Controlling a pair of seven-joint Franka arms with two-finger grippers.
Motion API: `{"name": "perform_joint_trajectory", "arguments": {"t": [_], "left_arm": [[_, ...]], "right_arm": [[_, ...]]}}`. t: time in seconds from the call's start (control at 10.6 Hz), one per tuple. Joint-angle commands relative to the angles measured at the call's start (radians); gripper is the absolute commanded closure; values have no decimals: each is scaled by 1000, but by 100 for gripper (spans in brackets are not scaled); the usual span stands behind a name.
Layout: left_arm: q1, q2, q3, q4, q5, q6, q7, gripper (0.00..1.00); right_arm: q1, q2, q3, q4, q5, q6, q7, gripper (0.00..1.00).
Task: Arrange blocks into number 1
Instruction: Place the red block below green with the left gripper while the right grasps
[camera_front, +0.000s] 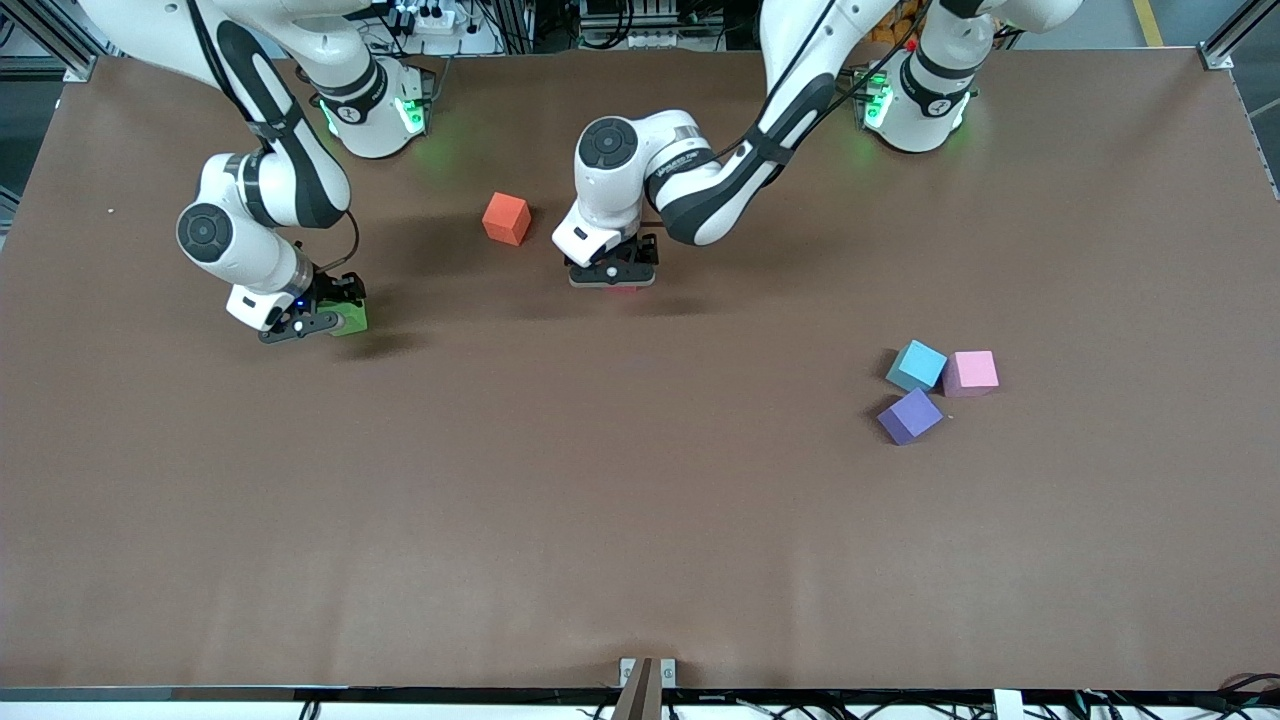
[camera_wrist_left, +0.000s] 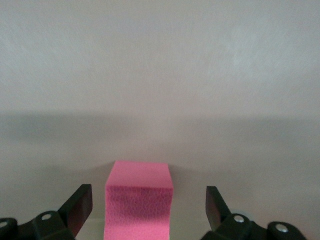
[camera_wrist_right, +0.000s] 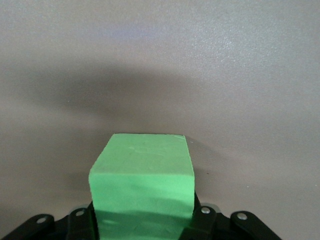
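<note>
Bright green foam cube clamped in right gripper on brown table | pink foam cube between left gripper fingers spread wide

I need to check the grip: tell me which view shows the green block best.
The right wrist view: the green block fills the foreground, clamped in the right pincer. The front view shows only a green corner beside that pincer. The left wrist view shows none of it.
</note>
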Motion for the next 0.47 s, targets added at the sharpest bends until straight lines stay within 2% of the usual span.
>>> {"name": "perform_joint_trajectory", "arguments": {"t": [0.0,0.19,0.38], "left_arm": [[61,-127,5,-20,-15,-67,-16,0],[150,-197,5,-30,-2,-113,18,0],[259,-230,5,-33,-2,-167,190,0]], "right_arm": [[64,-14,21,11,50,8,26,100],[160,-17,22,44,65,-4,122,100],[262,-8,22,117,65,-53,265,100]]}}
